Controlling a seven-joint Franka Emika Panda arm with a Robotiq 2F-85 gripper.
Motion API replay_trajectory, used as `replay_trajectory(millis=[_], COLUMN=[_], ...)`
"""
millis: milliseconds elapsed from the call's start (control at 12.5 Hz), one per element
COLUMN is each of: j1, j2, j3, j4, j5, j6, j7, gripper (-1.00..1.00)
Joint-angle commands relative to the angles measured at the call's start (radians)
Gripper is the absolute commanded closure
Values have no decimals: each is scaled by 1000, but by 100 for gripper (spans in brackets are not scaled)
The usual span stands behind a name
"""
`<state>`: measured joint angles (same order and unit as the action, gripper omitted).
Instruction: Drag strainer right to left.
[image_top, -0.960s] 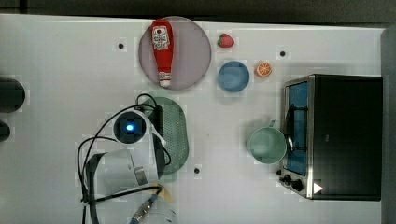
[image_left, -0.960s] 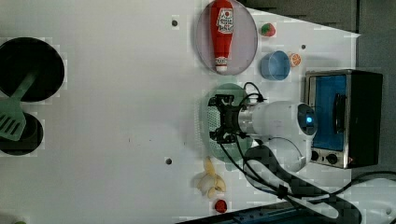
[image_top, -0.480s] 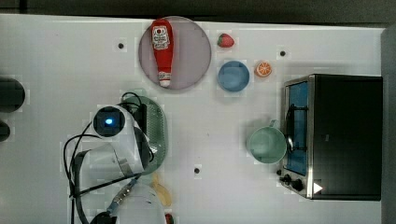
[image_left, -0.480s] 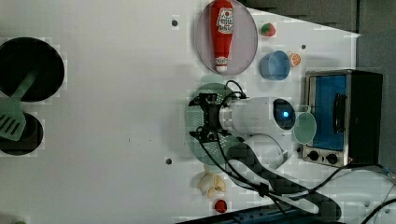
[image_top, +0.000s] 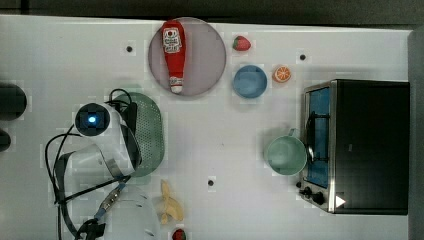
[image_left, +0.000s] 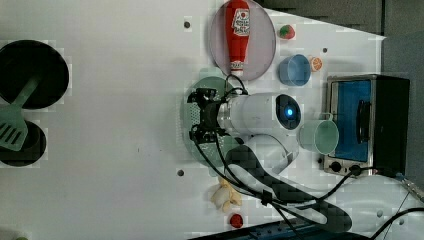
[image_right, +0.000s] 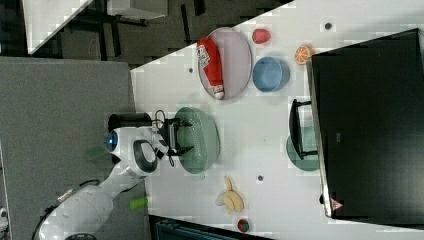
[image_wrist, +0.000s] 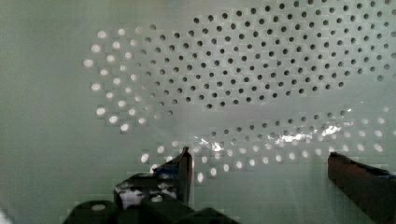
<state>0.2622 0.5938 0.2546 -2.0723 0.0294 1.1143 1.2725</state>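
Top view: white table (image_top: 60, 55) | strainer (image_top: 152, 130) (left-centre) | end effector (image_wrist: 257, 163) spread wide, gripping nothing

Strainer (image_top: 150, 131) — pale green oval plastic colander, flat rim, inside dotted with rows of small perforations (image_wrist: 261, 70), lying upright and open side up on the white tabletop, toward the top view's left — partly hidden under the robot arm.
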Motion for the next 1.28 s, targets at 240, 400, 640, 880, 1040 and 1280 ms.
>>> replay_trajectory(millis=[240,400,640,880,1040,1280], j1=[92,115,148,175,190,202], j2=[32,47,66,91,109,107], j3=[4,4,4,4,3,6], j4=[67,90,128,166,190,201], j5=[9,9,9,9,9,9], j6=[1,0,0,-1,-1,-6], j7=[76,98,177,190,190,189], gripper=[-100,-100,-100,-100,-100,-100])
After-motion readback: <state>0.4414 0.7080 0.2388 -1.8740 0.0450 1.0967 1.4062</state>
